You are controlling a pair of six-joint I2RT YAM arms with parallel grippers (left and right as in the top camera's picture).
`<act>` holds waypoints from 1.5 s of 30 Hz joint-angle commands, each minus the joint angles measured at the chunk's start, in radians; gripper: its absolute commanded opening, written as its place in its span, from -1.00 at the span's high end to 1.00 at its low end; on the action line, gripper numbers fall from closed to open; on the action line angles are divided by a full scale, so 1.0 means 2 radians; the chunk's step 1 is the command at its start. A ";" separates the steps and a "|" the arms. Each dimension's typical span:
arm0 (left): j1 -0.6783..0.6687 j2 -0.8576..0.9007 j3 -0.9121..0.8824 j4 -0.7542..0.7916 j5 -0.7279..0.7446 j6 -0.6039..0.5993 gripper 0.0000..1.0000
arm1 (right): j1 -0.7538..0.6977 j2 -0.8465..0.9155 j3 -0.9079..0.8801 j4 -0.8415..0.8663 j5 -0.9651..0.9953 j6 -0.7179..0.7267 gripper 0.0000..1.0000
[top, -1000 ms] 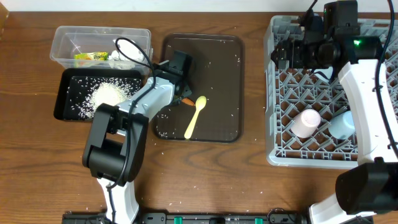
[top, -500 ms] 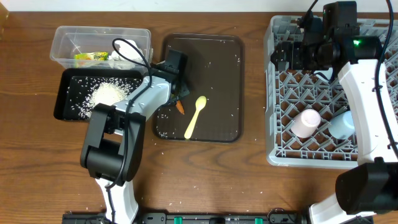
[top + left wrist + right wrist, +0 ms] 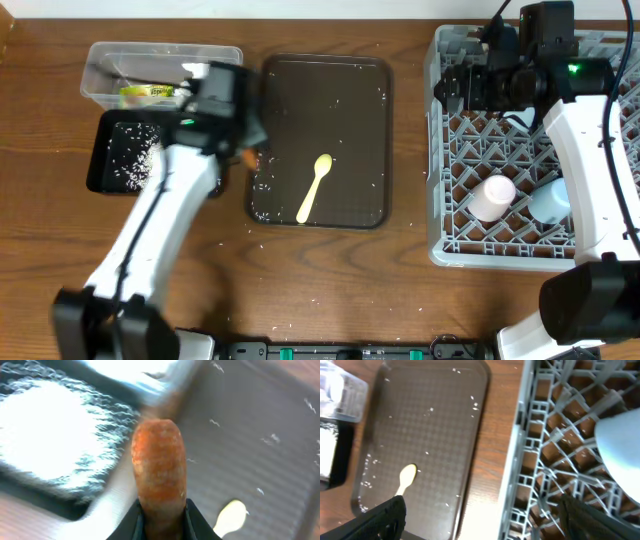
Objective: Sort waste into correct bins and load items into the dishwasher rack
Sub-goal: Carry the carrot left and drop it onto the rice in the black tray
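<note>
My left gripper [image 3: 247, 152] is shut on the small orange carrot [image 3: 159, 472] and holds it above the gap between the dark brown serving tray [image 3: 350, 95] and the shallow black tray [image 3: 108, 178]. The black tray holds a pile of white rice [image 3: 45, 435]. The clear tub [image 3: 110, 60] holds the yellow wrapper [image 3: 148, 91]. The yellow spoon [image 3: 314, 187] lies on the brown tray. The pink cup [image 3: 493, 196] and light blue cup [image 3: 552, 200] stand in the grey rack [image 3: 445, 190]. My right gripper [image 3: 490, 522] is open and empty over the rack's left edge.
Loose rice grains are scattered on the brown tray [image 3: 430, 420] and on the wooden table in front of it. A pale rounded dish [image 3: 620, 445] sits in the rack under my right arm; I cannot tell which one it is.
My left gripper has lifted the carrot off the brown tray and swung left towards the black tray. The spoon and my right arm have not moved.
</note>
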 commanded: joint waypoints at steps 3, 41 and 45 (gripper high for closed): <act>0.088 0.011 -0.004 -0.007 -0.038 -0.001 0.76 | 0.037 0.002 -0.001 0.020 -0.025 0.026 -0.88; 0.181 0.045 0.003 0.020 -0.035 -0.033 -0.29 | 0.242 0.122 -0.001 0.115 0.107 0.198 -0.58; 0.181 -0.005 0.003 0.010 -0.035 -0.033 -0.41 | 0.268 0.167 -0.001 0.119 0.107 0.244 -0.42</act>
